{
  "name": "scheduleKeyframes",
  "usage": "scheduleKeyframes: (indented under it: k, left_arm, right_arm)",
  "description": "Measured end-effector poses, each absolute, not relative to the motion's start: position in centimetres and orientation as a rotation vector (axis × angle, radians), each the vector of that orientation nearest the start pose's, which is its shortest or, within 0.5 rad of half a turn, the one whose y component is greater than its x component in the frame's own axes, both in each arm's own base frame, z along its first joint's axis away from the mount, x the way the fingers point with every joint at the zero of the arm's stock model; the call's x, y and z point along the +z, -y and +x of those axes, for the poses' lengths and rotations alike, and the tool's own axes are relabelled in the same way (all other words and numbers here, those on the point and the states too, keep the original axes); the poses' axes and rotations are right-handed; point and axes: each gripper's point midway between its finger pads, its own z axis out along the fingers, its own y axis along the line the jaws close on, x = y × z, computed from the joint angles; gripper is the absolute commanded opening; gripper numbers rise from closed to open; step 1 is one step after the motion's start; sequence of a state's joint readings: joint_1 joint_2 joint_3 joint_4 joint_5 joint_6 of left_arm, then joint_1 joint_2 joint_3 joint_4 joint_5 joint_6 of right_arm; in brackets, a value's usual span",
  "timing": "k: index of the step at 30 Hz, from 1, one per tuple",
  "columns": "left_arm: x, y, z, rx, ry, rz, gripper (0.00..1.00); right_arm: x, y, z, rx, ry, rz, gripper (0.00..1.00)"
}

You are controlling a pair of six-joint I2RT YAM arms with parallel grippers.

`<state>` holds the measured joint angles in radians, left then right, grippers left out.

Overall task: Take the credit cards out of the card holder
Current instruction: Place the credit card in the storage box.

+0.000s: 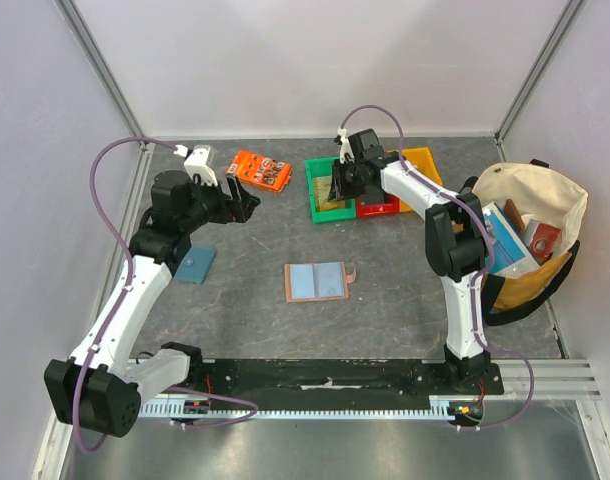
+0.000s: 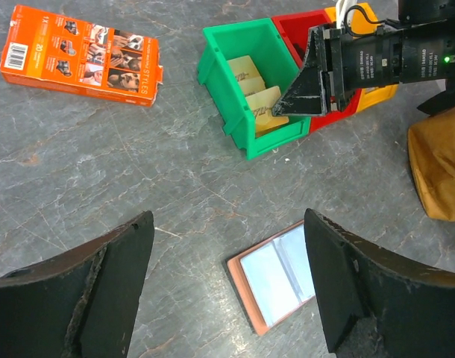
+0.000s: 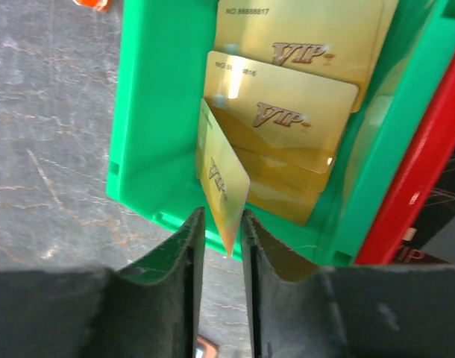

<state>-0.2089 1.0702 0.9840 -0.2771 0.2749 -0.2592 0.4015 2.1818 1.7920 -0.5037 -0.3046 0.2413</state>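
My right gripper (image 3: 223, 237) hangs over the green bin (image 3: 149, 112) at the far middle of the table, jaws a narrow gap apart. A gold card (image 3: 224, 179) stands on edge with its lower corner in that gap, and I cannot tell whether either pad touches it. More gold cards (image 3: 287, 112) lie flat in the bin beneath, its walls are close on both sides, and a red bin (image 1: 377, 207) touches its right side. My left gripper (image 2: 227, 216) hovers with jaws spread wide, holding nothing, over bare table (image 1: 255, 330) at the far left. An orange box (image 1: 262, 170) sits just beyond it, and a teal pouch (image 1: 195, 264) lies nearer and further left. The card holder (image 1: 317, 282) lies opened flat, blue lining up, mid-table with open surface all around. It is well apart from both grippers, near and right of my left one, near and slightly left of my right one. A tote bag (image 1: 530, 230) crowds the right edge beside my right arm. The table is grey and stone-patterned, with pale walls on the left, far and right sides.
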Motion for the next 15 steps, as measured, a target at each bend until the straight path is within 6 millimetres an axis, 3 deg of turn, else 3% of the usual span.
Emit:
scheduleKeyframes:
  k: [5,9,15]
  left_arm:
    - [26.2,13.4,33.1,-0.612,-1.958,0.138,0.85]
    - [26.2,13.8,32.9,-0.645,-1.962,0.133,0.84]
    - [26.2,15.1,32.6,-0.741,-1.974,0.118,0.82]
  right_arm:
    - [8.4,-25.4,47.4,0.539,-2.507,-0.321,0.57]
    - [10.8,-24.3,46.8,0.473,-2.467,-0.318,0.64]
    - [15.9,-24.7,41.6,0.469,-2.362,-0.376,0.69]
